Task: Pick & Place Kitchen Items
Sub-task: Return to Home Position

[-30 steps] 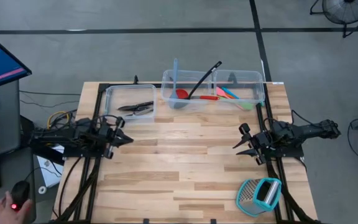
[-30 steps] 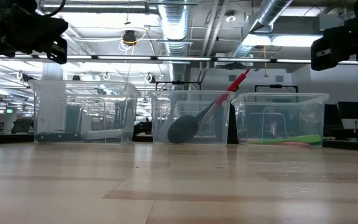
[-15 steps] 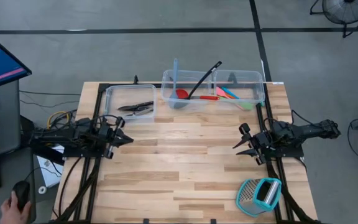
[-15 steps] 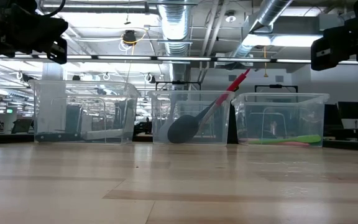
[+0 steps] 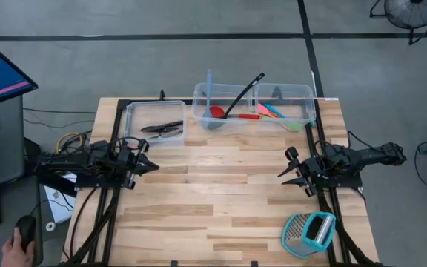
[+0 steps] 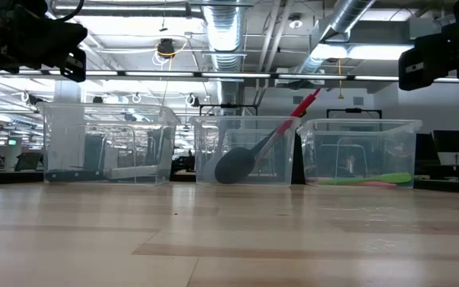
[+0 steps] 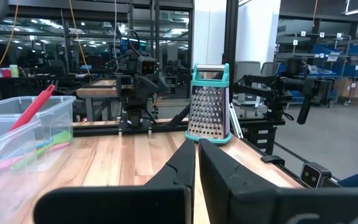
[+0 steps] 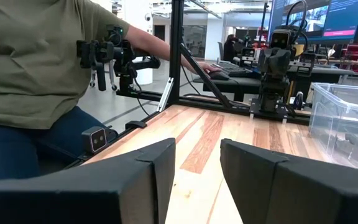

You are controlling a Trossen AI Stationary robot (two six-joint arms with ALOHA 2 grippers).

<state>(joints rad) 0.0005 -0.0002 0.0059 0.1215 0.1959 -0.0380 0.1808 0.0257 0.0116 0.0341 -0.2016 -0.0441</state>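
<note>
Three clear bins stand along the far edge. The left bin (image 5: pixel 154 122) holds black-handled knives (image 5: pixel 161 127). In the middle bin (image 5: pixel 221 107) a red spoon (image 5: pixel 228 114), a black spoon (image 5: pixel 243 93) and a blue spatula (image 5: pixel 209 85) lean on its rim. Coloured spatulas (image 5: pixel 276 113) lie in the right bin (image 5: pixel 288 104). My left gripper (image 5: pixel 153 166) hovers shut over the table's left side, pointing level toward the right (image 7: pixel 196 155). My right gripper (image 5: pixel 285 169) hovers open over the right side, facing left, nothing between its fingers (image 8: pixel 197 162).
A teal-framed metal grater (image 5: pixel 310 231) lies at the near right corner, close below my right arm. Bare wooden table (image 5: pixel 213 193) stretches between the two grippers. A person in an olive shirt (image 8: pixel 42 62) sits beyond the near edge, a hand (image 5: pixel 17 245) by a mouse.
Both arms have kept still and the utensils lie as before. Only the person's hand beside the table's left edge has shifted on the mouse.
</note>
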